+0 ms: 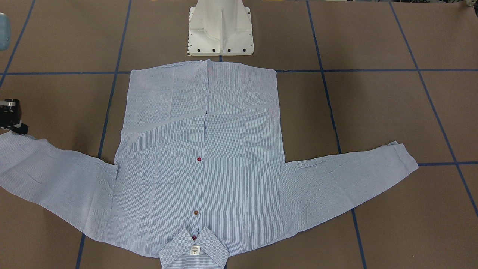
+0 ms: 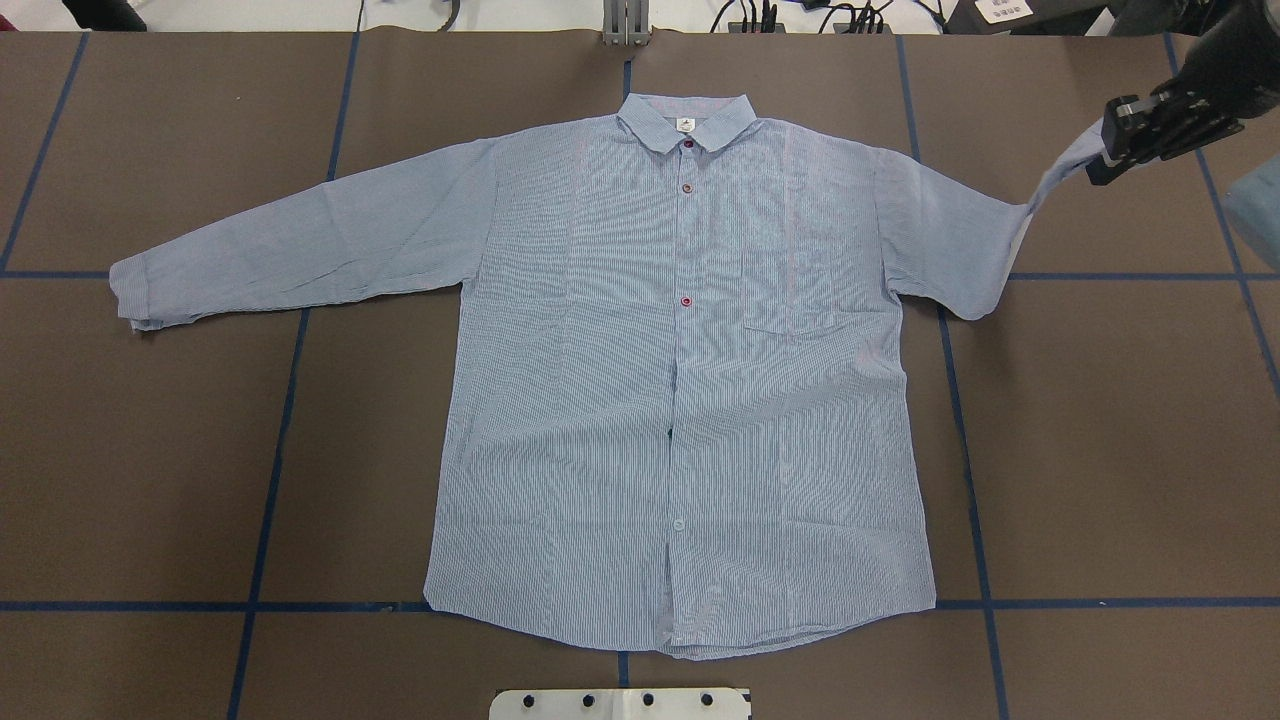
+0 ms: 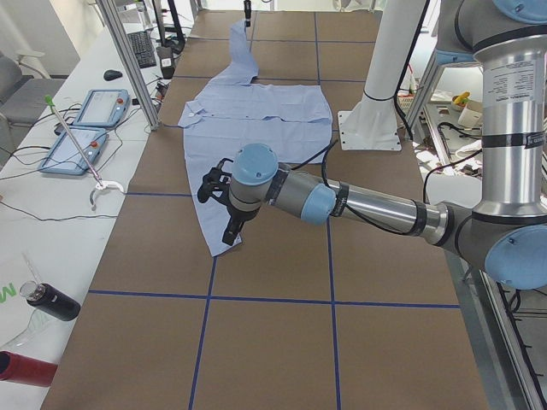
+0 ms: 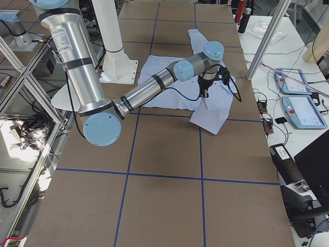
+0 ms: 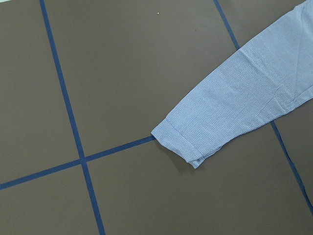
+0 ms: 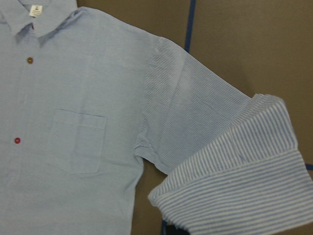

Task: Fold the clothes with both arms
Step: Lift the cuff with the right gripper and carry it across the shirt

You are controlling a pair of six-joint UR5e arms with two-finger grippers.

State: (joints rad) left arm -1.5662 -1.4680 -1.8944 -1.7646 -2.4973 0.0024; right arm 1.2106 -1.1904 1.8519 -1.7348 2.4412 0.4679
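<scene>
Overhead exterior: flat, fine-striped shirt (image 2: 680,400)

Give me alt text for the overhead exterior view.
A light-blue striped shirt lies flat, front up, on a brown table with blue tape lines. At upper right, the right gripper holds one cuff lifted; the other sleeve lies flat.
</scene>
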